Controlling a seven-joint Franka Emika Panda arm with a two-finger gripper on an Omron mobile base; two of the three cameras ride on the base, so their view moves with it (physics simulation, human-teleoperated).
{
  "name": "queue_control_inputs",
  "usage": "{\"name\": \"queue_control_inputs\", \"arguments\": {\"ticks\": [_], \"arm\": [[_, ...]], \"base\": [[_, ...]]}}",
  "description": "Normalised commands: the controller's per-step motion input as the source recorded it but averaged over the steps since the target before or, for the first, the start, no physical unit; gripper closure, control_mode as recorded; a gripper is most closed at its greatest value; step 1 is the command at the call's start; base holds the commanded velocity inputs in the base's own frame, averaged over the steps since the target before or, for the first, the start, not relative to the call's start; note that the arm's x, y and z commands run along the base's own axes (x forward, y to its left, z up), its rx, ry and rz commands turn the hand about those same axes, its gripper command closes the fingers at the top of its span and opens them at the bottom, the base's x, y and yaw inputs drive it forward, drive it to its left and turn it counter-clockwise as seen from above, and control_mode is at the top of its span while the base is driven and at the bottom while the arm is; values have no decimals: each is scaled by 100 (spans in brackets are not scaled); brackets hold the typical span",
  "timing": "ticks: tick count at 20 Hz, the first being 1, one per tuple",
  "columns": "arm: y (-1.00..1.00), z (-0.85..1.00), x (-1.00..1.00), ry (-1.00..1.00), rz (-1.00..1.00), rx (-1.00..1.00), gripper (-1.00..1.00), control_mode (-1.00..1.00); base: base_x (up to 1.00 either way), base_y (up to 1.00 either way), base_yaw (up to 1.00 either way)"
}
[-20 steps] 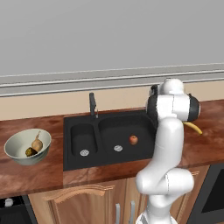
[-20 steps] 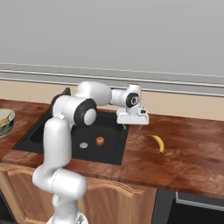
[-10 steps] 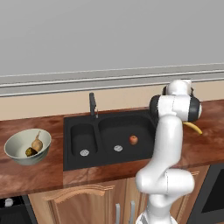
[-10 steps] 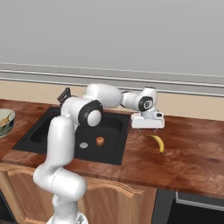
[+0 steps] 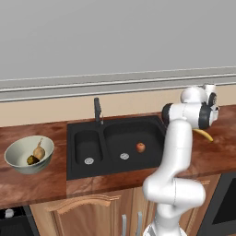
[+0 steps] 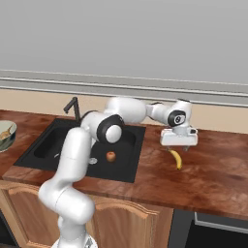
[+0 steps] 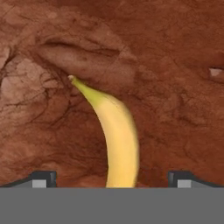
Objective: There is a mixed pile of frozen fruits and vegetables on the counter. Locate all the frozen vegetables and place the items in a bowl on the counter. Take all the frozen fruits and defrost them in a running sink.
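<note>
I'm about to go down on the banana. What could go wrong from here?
The gripper hangs open above the banana, whose body runs between the fingertips. It is curved and lies flat on the counter, so the fingers may hit wood before closing. A grip near one end might let it swing on the way to the sink.

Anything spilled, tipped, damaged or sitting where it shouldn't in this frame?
Nothing stands out. The bowl sits upright on the counter with the tan bulb and the dark lump inside. The apple lies in the wide basin of the sink. The banana lies flat below the open gripper.
</note>
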Motion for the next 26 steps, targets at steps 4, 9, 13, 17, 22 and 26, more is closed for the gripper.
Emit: {"name": "queue_control_inputs", "arguments": {"ticks": [4,9,13,17,22,26], "arm": [[-8,-39,0,-9,4,0,-100,-100],[-4,-45,-1,-8,3,0,-100,-100],[6,-31,-17,0,1,-1,-100,-100],[11,-30,-6,3,1,-1,-100,-100],[13,-28,0,1,0,0,100,-100],[9,-29,-14,-1,-2,1,100,-100]], "base": [[0,0,0],[0,0,0],[0,0,0],[0,0,0],[0,0,0],[0,0,0]]}}
